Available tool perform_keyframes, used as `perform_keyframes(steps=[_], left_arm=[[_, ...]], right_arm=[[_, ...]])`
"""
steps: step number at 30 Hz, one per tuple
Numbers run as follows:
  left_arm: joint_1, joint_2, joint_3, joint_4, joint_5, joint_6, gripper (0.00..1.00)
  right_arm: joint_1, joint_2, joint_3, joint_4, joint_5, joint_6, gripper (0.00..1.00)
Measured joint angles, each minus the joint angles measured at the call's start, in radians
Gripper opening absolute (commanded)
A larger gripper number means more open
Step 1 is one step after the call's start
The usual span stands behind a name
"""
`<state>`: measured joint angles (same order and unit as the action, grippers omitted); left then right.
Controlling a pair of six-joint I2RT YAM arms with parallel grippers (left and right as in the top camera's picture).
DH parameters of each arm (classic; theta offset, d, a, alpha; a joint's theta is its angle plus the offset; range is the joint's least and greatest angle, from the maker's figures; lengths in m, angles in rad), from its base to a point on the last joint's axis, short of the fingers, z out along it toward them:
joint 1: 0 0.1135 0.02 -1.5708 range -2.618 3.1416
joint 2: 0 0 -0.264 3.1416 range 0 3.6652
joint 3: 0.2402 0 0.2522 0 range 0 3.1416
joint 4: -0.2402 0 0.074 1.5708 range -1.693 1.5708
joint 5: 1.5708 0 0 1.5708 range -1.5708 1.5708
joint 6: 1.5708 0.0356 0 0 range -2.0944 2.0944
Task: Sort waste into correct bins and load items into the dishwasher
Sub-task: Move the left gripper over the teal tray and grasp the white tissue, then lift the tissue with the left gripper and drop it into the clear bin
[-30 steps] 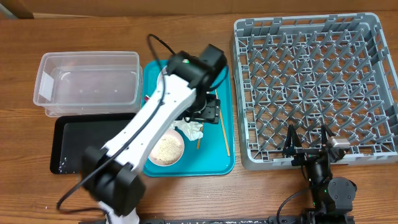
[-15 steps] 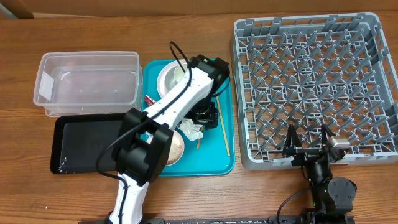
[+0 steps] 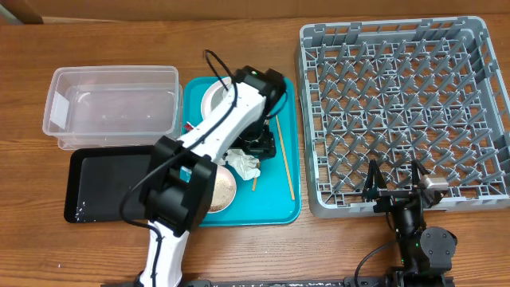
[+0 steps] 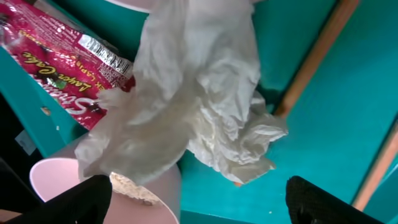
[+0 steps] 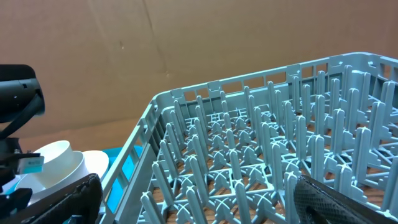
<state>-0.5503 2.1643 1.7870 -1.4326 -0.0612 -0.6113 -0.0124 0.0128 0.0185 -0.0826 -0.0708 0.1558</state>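
The left gripper [image 4: 208,202] has edged over the napkin [image 4: 199,93], jaws spread wide; right gripper [image 5: 199,202] likewise gaping

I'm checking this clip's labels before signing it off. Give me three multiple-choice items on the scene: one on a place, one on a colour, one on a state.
1. Where does the napkin lie? A on the teal tray; B in the clear tub; C in the dish rack.
2. What colour is the snack wrapper? A blue; B red; C yellow.
3. How is the right gripper? A shut on something; B shut, empty; C open.

Answers:
1 A, it sits on the teal surface beside a chopstick.
2 B, its printed foil is red.
3 C, its jaws stand apart, holding nothing.
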Motion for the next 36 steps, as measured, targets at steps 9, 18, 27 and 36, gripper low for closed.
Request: perform_keyframes(steps=[9, 18, 27, 36], left_arm=[[-0.032, 0.000, 0.000, 0.003, -0.112, -0.078, 0.92], [-0.033, 0.000, -0.091, 0.119, -0.131, -0.093, 0.88], [-0.033, 0.000, -0.173, 0.174, -0.136, -0.083, 0.04], [-0.033, 0.000, -0.159, 0.160, -0.093, -0.035, 0.04]], right_arm=[[0.000, 0.000, 0.000, 0.000, 0.000, 0.000, 1.00], [0.000, 0.000, 0.000, 0.000, 0.000, 0.000, 1.00], [0.000, 0.000, 0.000, 0.000, 0.000, 0.000, 1.00], [0.000, 0.000, 0.000, 0.000, 0.000, 0.000, 1.00]])
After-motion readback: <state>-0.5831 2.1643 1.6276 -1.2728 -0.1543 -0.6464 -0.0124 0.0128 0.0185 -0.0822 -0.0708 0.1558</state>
